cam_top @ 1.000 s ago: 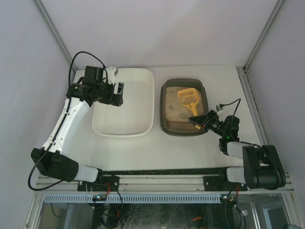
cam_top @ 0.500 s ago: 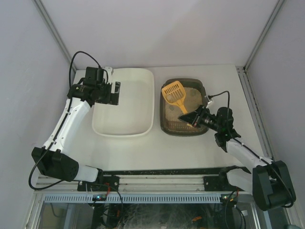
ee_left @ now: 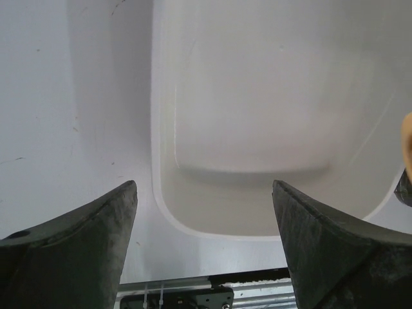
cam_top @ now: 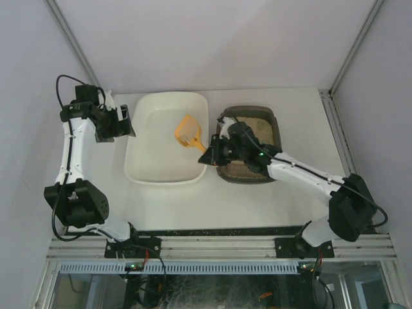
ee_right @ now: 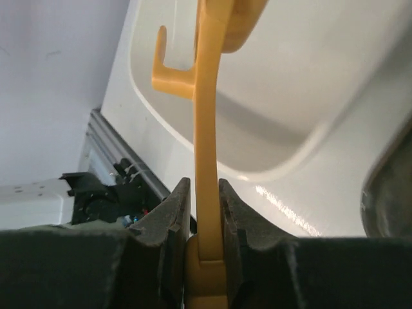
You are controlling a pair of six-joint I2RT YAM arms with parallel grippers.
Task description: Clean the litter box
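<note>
Black right claw [cam_top: 209, 154] at frame centre clamps the handle of a yellow plastic scoop [cam_top: 188, 131], whose head hangs over the white plastic tub [cam_top: 164, 180]. Just right of the tub sits the dark brown ribbed litter box [cam_top: 244, 175], holding sandy litter. Upper left, the left claw [cam_top: 123, 122] gapes empty.

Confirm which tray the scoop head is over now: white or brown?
The white tub, left of the dark brown litter box. The yellow scoop, clamped in the right gripper, has its head above the tub's inside.
</note>
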